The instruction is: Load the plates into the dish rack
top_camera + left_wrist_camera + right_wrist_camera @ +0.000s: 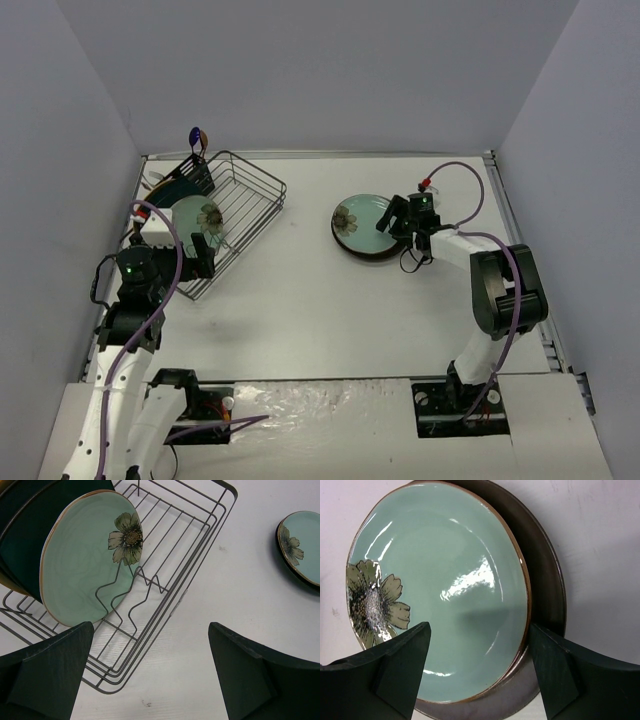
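The black wire dish rack (243, 205) stands at the far left, also in the left wrist view (165, 555). A pale green flower plate (196, 222) (85, 560) stands on edge in its dividers, with dark teal plates (20, 540) behind it. My left gripper (192, 258) (150, 675) is open and empty just off the rack's near corner. A second pale green flower plate (362, 222) (445, 590) lies on a dark-rimmed plate (372, 252) (547, 585) at centre right. My right gripper (405, 217) (477, 672) is open above that stack's right edge, one finger over the green plate, the other past its rim.
A slotted black cutlery basket (188, 178) with a spoon (197, 137) sits at the rack's far left corner. Grey walls close in the table on three sides. The stack of plates also shows in the left wrist view (300, 545) at the upper right.
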You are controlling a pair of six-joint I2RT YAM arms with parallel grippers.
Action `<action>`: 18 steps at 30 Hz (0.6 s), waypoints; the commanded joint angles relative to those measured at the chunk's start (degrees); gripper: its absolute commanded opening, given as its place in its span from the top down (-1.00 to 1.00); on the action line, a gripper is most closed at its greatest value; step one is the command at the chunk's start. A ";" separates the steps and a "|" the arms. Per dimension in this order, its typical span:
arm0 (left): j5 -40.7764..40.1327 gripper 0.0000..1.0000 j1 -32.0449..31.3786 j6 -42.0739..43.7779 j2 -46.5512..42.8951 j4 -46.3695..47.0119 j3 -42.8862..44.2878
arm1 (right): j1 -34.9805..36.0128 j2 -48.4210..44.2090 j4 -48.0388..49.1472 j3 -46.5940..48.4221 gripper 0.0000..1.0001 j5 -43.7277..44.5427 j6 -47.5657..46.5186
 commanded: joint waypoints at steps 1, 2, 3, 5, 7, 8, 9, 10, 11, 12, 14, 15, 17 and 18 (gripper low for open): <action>0.09 -0.94 -0.18 -0.61 0.05 2.57 1.44 | -0.19 4.52 -0.75 1.88 -0.54 -1.30 -0.31; 0.19 -0.94 -0.21 -0.61 0.08 2.53 1.38 | -0.19 5.00 -0.45 1.95 -0.54 -2.05 -0.28; 0.16 -0.94 -0.24 -0.55 0.08 2.50 1.35 | -0.19 5.35 -0.10 1.95 -0.54 -2.43 -0.17; -0.01 -0.94 -0.19 -0.47 0.08 2.54 1.44 | -0.19 6.10 0.49 1.58 -0.54 -3.00 0.29; 0.11 -0.94 -0.18 -0.47 0.02 2.45 1.32 | -0.19 6.86 0.66 1.57 -0.54 -4.09 0.15; 0.21 -0.94 -0.23 -0.52 0.07 2.50 1.27 | -0.19 7.42 0.71 1.67 -0.54 -4.70 -0.16; 0.28 -0.94 -0.24 -0.52 0.08 2.50 1.32 | -0.13 7.66 0.61 1.97 -0.55 -5.46 -0.48; 0.35 -0.94 -0.24 -0.48 0.12 2.50 1.31 | -0.10 8.14 0.55 2.38 -0.55 -6.04 -1.14; 0.42 -0.94 -0.24 -0.44 0.16 2.55 1.27 | -0.10 8.73 0.48 2.76 -0.55 -6.72 -1.92; 0.47 -0.94 -0.24 -0.44 0.16 2.64 1.27 | -0.10 9.18 0.33 3.00 -0.55 -7.74 -2.46; 0.70 -0.94 -0.24 -0.44 0.16 2.61 1.27 | -0.03 10.06 0.28 3.31 -0.54 -9.34 -3.23; 0.69 -0.94 -0.24 -0.44 0.16 2.59 1.21 | 0.04 10.43 0.33 3.36 -0.54 -9.98 -3.57; 0.66 -0.94 -0.24 -0.38 0.22 2.59 1.18 | 0.18 11.33 0.70 3.36 -0.52 -11.48 -4.15; 0.67 -0.94 -0.24 -0.35 0.26 2.60 1.18 | 0.25 11.81 0.90 3.36 -0.51 -12.26 -4.43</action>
